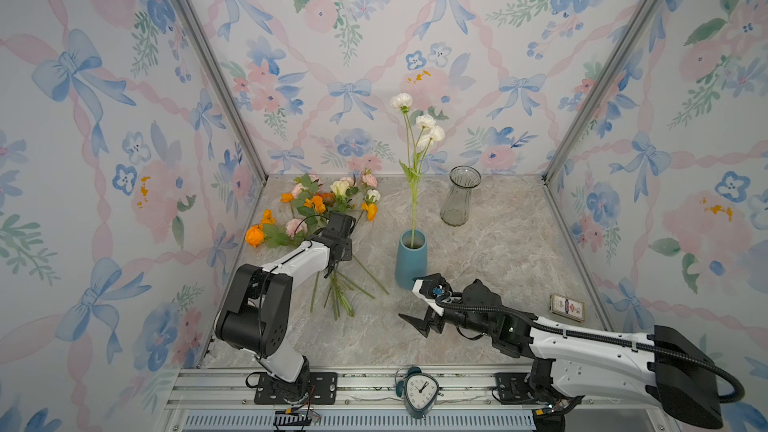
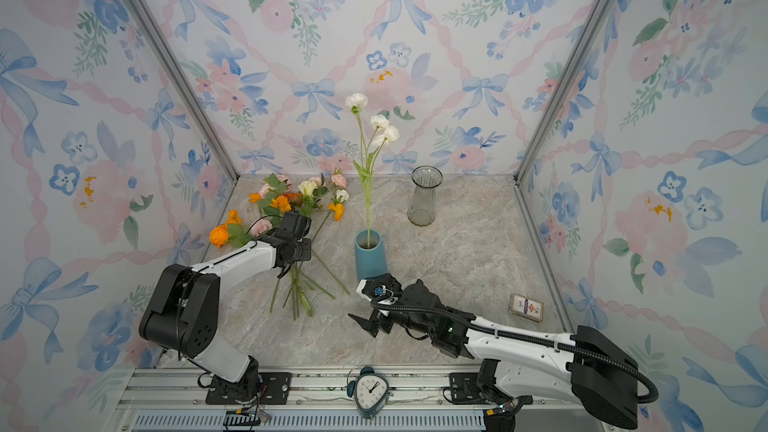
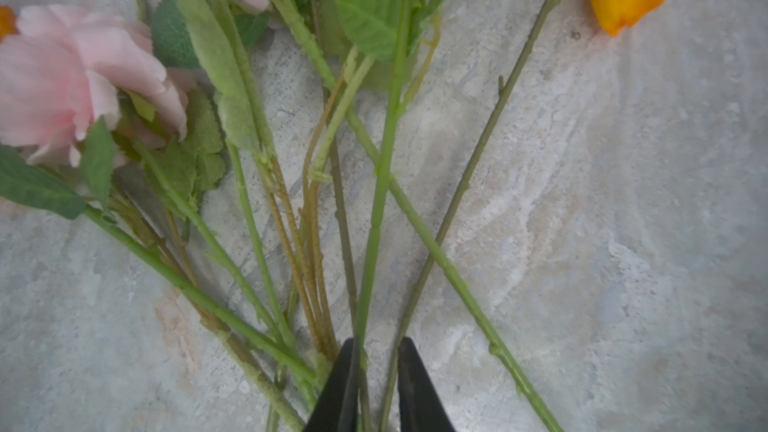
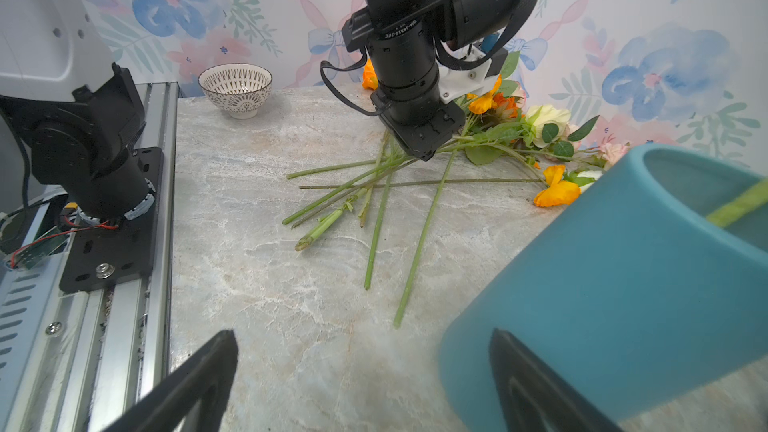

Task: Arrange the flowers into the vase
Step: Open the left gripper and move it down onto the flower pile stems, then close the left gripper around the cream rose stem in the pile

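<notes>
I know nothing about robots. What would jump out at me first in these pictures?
Tall white flowers stand alone in a blue vase at the middle of the marble table. At the back left lies a bright pile of orange, pink and cream flowers, with the left gripper down among their green stems. A clear glass vase stands empty near the back wall.
</notes>
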`<state>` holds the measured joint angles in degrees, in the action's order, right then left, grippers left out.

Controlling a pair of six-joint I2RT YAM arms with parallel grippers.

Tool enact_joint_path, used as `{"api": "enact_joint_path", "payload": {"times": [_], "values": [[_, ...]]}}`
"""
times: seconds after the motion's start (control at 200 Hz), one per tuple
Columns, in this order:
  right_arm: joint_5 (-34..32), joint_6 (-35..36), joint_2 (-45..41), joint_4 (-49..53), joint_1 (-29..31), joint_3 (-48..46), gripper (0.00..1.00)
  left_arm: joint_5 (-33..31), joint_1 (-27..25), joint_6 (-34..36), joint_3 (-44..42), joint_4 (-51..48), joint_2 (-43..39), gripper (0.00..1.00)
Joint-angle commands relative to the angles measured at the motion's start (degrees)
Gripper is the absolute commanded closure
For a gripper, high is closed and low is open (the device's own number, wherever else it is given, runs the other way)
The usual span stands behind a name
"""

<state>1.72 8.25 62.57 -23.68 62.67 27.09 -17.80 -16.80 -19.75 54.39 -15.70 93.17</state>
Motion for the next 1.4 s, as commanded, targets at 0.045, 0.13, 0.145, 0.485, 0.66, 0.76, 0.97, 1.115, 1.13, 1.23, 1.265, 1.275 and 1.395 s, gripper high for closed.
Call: {"api": "enact_joint_path", "payload": {"times": [0.045,0.13,0.145,0.485,0.66,0.76,0.97,1.115,1.13,1.23,1.265,1.275,1.395], "values": [[-0.25,0.71,-0.74,-0.74,0.4,0.94,0.03,-1.1,0.93,0.83,2.23,0.6,2.85,0.81],[-0.2,0.71,-0.69,-0.75,0.36,0.94,0.03,-1.64,1.15,1.2,3.1,0.62,3.83,0.81],[-0.2,0.71,-0.71,-0.72,0.4,0.94,0.03,-1.7,1.22,1.16,3.2,0.59,4.0,0.81],[-0.3,0.81,-0.64,-0.64,0.39,1.02,0.03,-1.66,1.47,1.89,4.75,0.76,6.32,0.82],[-0.33,0.95,-0.7,-0.49,0.42,1.08,0.03,-1.11,1.53,2.49,5.26,0.76,7.29,0.87],[-0.43,1.0,-0.83,-0.49,0.38,1.03,0.03,-1.27,1.45,2.7,5.1,0.69,6.98,0.93],[-0.57,0.99,-0.78,-0.39,0.38,1.04,0.03,-2.02,1.47,3.37,4.07,0.61,3.13,1.0],[-0.5,0.91,-0.88,-0.36,0.43,1.0,0.03,-0.98,1.47,4.49,3.25,0.36,-0.81,1.0],[-0.61,0.96,-0.9,-0.47,0.36,1.01,0.03,-0.81,1.48,4.58,3.14,0.28,-1.29,1.0],[-0.73,0.65,-0.91,-0.63,0.34,0.93,0.03,0.16,1.54,5.44,3.16,-1.03,-4.24,1.0],[-0.59,0.63,-0.99,-0.74,0.34,0.94,0.03,0.25,1.44,5.74,3.26,-1.63,-5.17,1.0],[-0.64,0.63,-0.96,-0.75,0.34,0.92,0.03,0.3,1.42,5.81,3.26,-1.79,-5.4,1.0],[-0.52,0.21,-1.02,-1.26,0.26,0.76,0.03,0.93,1.33,6.04,2.62,-2.83,-9.81,1.0]]}}
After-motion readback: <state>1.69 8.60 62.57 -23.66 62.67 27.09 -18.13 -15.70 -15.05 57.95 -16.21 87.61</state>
